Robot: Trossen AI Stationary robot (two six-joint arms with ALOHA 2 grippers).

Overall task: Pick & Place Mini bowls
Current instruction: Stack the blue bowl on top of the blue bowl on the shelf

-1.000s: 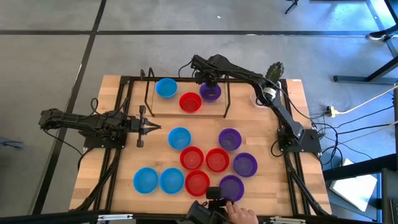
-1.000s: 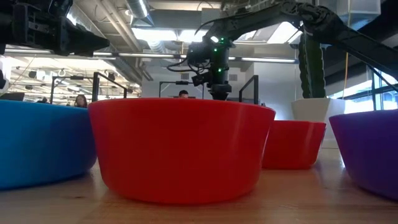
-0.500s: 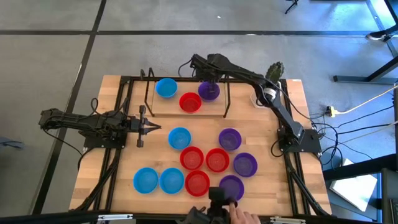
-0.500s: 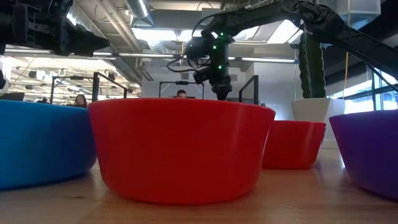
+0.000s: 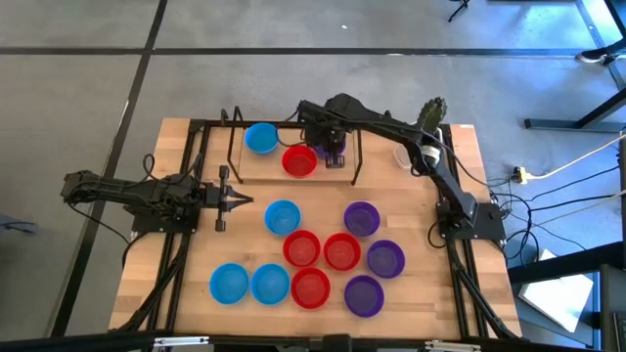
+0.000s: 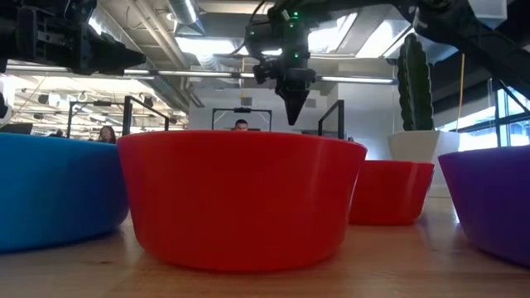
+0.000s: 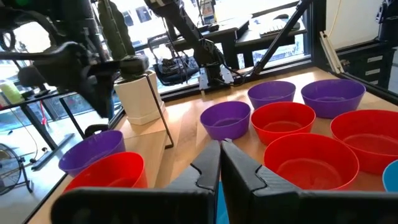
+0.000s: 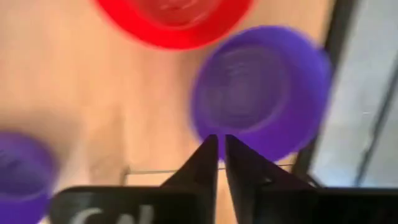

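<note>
With its fingers drawn together on nothing, the right gripper [image 5: 335,149] hangs above the purple bowl [image 8: 261,87] on the raised wooden platform [image 5: 264,168], apart from it; that bowl sits just beside the red bowl [image 5: 299,160], and a blue bowl [image 5: 260,138] sits farther along the platform. Off the platform, on the table [image 5: 186,284], nine more mini bowls [image 5: 311,256] lie clustered: three blue, three red, three purple. Well away from the platform, the left gripper [image 5: 240,200] waits, fingers pressed together and empty.
</note>
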